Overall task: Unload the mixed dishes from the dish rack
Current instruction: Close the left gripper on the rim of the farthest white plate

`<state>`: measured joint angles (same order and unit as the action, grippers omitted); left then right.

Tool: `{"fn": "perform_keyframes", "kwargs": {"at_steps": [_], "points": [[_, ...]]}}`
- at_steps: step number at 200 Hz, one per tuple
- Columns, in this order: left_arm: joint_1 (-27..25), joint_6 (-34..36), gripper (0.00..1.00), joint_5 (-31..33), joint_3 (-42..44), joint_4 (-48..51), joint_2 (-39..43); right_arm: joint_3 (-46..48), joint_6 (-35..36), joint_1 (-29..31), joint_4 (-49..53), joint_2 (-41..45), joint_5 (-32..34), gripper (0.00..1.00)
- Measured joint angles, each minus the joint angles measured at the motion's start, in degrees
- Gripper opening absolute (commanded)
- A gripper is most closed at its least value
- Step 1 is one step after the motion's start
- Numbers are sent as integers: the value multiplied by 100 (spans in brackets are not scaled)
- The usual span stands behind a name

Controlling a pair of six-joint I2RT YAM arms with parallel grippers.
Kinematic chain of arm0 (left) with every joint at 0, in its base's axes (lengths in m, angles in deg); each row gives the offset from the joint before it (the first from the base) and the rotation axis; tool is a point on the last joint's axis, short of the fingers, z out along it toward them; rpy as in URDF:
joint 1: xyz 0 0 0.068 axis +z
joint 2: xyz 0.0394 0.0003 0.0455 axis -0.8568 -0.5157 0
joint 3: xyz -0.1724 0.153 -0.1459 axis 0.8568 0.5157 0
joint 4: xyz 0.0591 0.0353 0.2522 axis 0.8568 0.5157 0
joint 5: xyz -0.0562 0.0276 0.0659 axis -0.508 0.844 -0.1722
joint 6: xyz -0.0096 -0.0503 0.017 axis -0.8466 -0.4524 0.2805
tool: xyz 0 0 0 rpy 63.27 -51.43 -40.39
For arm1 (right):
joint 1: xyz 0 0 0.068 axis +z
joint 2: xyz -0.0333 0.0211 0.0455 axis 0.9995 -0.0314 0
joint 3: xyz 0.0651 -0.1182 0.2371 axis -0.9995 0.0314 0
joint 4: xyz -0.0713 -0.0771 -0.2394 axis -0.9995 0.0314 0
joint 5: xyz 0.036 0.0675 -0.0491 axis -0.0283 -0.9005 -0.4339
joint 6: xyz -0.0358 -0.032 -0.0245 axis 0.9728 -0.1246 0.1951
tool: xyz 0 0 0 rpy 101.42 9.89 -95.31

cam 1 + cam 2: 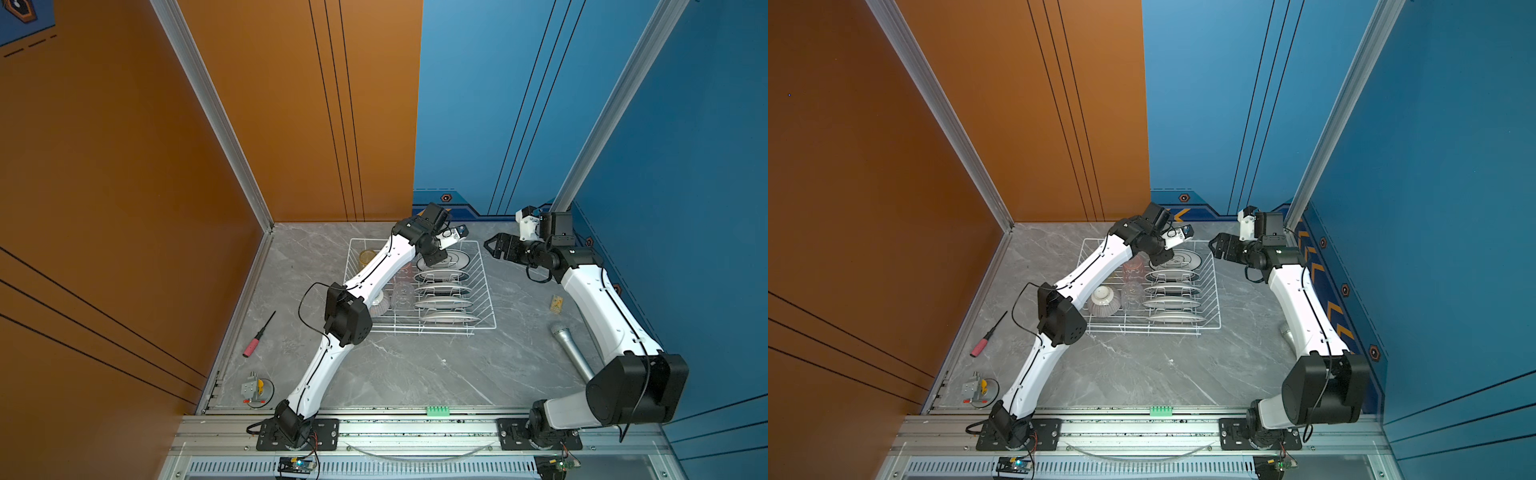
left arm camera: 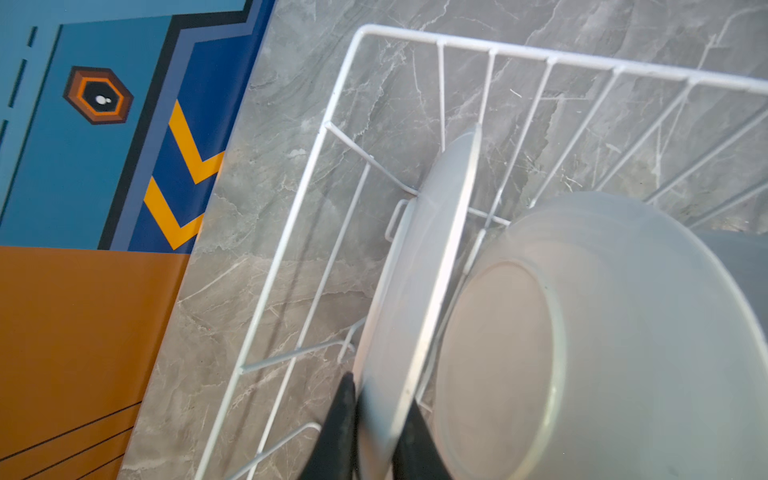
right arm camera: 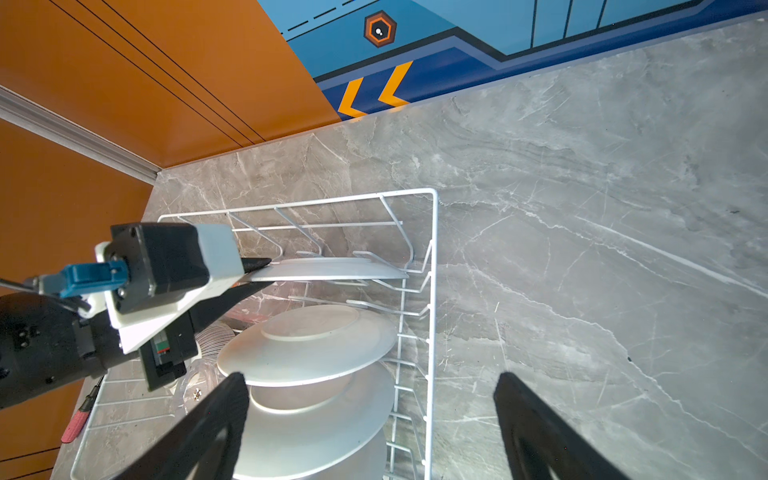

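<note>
My left end effector (image 2: 379, 392) is clenched on the rim of the far plate (image 3: 332, 268). One black finger presses on its back and one on its face, with the thin edge between them. This plate is round, white and smooth. It leans in the last slot at the far end of the dish rack (image 1: 482, 286), a wide basket of thin white wire with flared sides. Just beside it stands the next plate (image 2: 582, 332), which shows me its matte underside with a raised foot ring. It is the first of four more plates that stand on edge in one row.

In the left half of the rack I see a yellow tumbler (image 1: 368, 257), a pink tumbler (image 1: 1133, 266), a clear faceted tumbler (image 1: 1133, 293) and a ribbed bowl (image 1: 1104, 300) turned with its foot ring up. The rack rests on the grey veined counter (image 1: 415, 365).

My right end effector (image 3: 372, 376) is released, with its two fingers spread wide. It hovers beside the far right corner of the rack and touches nothing.
</note>
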<state>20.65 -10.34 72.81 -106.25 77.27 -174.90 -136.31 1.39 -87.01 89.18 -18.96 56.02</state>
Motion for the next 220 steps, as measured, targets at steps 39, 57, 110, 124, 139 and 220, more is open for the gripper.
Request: {"fn": "perform_keyframes", "kwargs": {"at_steps": [39, 57, 110, 124, 139, 220], "points": [[9, 94, 10, 122, 0, -61, -11, 26, -31, -9, -7, 79, -2, 91], [9, 142, 8, 201, 0, -105, -15, 33, -33, -9, -7, 94, -2, 91], [-20, 282, 2, 481, 0, -199, -44, 74, -33, -20, -9, 103, -2, 91], [-28, 302, 1, 531, 0, -212, -46, 85, -37, -24, -13, 103, 0, 91], [-28, 326, 0, 564, 0, -214, -46, 101, -55, -26, -31, 103, -2, 91], [-28, 387, 0, 629, 59, -308, -46, 188, -81, -26, -50, 109, -2, 90]]}}
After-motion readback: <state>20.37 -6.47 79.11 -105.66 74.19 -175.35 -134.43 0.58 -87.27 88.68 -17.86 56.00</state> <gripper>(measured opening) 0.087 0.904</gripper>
